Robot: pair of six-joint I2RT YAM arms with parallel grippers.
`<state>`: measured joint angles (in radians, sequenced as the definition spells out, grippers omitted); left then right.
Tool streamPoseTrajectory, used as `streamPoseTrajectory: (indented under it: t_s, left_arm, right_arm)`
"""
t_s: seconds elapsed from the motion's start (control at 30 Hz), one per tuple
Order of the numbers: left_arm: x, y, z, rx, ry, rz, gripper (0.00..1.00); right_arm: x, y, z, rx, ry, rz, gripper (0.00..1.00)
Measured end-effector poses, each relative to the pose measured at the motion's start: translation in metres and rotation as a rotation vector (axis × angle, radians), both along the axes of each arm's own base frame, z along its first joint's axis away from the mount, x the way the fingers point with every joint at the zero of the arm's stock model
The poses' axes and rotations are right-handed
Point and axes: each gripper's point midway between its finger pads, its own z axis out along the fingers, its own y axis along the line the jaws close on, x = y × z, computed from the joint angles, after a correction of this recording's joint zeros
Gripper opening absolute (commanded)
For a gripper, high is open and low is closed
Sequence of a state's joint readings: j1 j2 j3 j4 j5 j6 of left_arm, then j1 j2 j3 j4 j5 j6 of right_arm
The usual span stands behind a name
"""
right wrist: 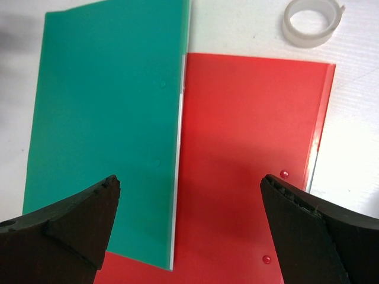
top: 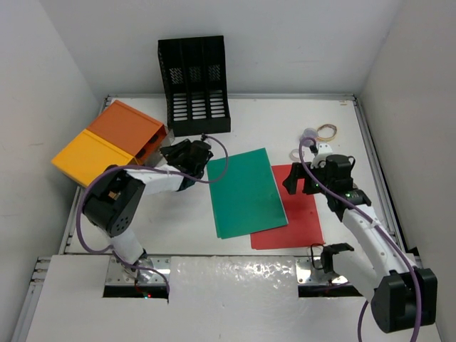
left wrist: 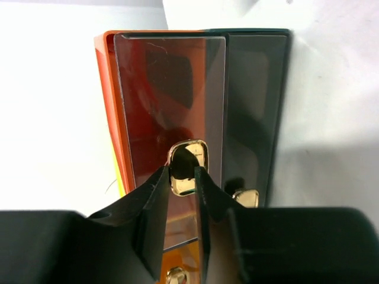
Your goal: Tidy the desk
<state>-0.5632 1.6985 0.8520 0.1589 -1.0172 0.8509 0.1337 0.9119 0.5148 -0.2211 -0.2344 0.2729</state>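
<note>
On the white desk (top: 285, 121), an orange-and-yellow drawer box (top: 114, 139) lies at the left. My left gripper (top: 165, 152) is at its front. In the left wrist view the left gripper (left wrist: 182, 177) is shut on the gold handle (left wrist: 188, 155) of a clear-fronted drawer (left wrist: 169, 89). A green folder (top: 244, 192) partly overlaps a red folder (top: 296, 214) mid-desk. My right gripper (top: 303, 178) hovers open over them; in its wrist view the right gripper (right wrist: 189, 183) spans the seam between the green folder (right wrist: 106, 130) and the red folder (right wrist: 249, 148), holding nothing.
A black mesh file rack (top: 194, 85) stands at the back. A clear tape roll (right wrist: 312, 21) and a yellowish-brown tape roll lie at the back right. A second, dark drawer front (left wrist: 254, 89) with its own gold handle (left wrist: 247, 197) sits beside the gripped one.
</note>
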Motion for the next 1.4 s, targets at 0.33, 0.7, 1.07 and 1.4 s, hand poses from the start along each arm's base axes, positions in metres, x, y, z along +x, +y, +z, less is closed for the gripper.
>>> streamPoseTrajectory:
  t_s: [0.33,0.7,1.07,1.4]
  left_arm:
    - [-0.031,-0.042,-0.001,-0.039,0.074,-0.132,0.0]
    - [-0.054,-0.086,-0.028,-0.178,0.263,-0.357,0.32]
    - [-0.055,-0.096,0.005,-0.267,0.203,-0.412,0.51]
    - [-0.051,-0.107,0.065,-0.37,0.093,-0.463,0.97]
  right_arm:
    - [-0.003,-0.002,-0.011,-0.005,0.053,-0.022,0.99]
    - [-0.006,-0.015,-0.018,-0.042,0.086,-0.091,0.99]
    - [0.011,-0.021,-0.006,-0.063,0.081,-0.136,0.99]
    - [0.047,-0.039,0.021,-0.089,0.046,-0.227,0.99]
